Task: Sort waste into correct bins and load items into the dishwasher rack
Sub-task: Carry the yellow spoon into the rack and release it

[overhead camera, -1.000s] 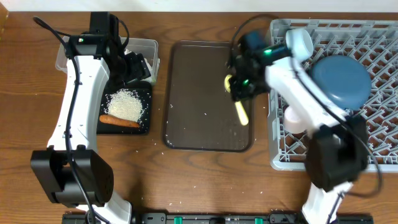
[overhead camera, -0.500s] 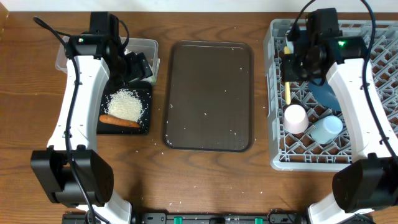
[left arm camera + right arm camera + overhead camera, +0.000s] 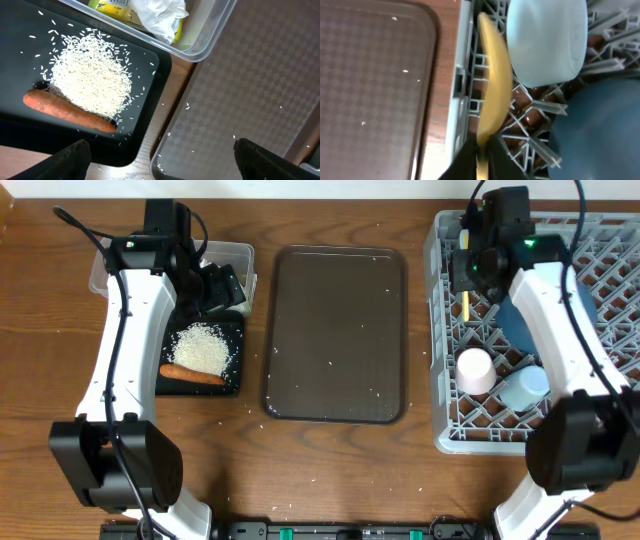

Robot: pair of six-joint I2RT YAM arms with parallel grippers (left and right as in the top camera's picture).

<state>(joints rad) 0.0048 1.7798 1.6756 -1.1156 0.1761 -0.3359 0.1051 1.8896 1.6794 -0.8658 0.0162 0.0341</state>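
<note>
My right gripper (image 3: 470, 272) (image 3: 483, 159) is shut on the yellow spoon (image 3: 465, 306) (image 3: 494, 75) and holds it over the left part of the grey dishwasher rack (image 3: 441, 395) (image 3: 470, 65). The dark blue plate (image 3: 522, 322) (image 3: 592, 130), a pink cup (image 3: 475, 370) and a light blue cup (image 3: 526, 388) stand in the rack. A pale upturned cup (image 3: 547, 40) sits just beyond the spoon. My left gripper (image 3: 216, 290) (image 3: 170, 167) is open and empty above the black tray (image 3: 232, 385) (image 3: 20, 30), which holds the rice (image 3: 200, 347) (image 3: 90, 70) and the carrot (image 3: 192, 375) (image 3: 65, 110). The clear tub (image 3: 232, 252) (image 3: 200, 42) holds napkins (image 3: 160, 15) and a wrapper (image 3: 112, 4). The white bowl is hidden.
The brown serving tray (image 3: 335, 330) (image 3: 250, 90) (image 3: 370, 80) lies between bins and rack, with a few stray rice grains on it. Bare wooden table (image 3: 330, 470) shows in front.
My right arm has carried the yellow spoon from over the brown serving tray to the rack's left side, then shifted a little toward the far edge. The left arm has not moved.
</note>
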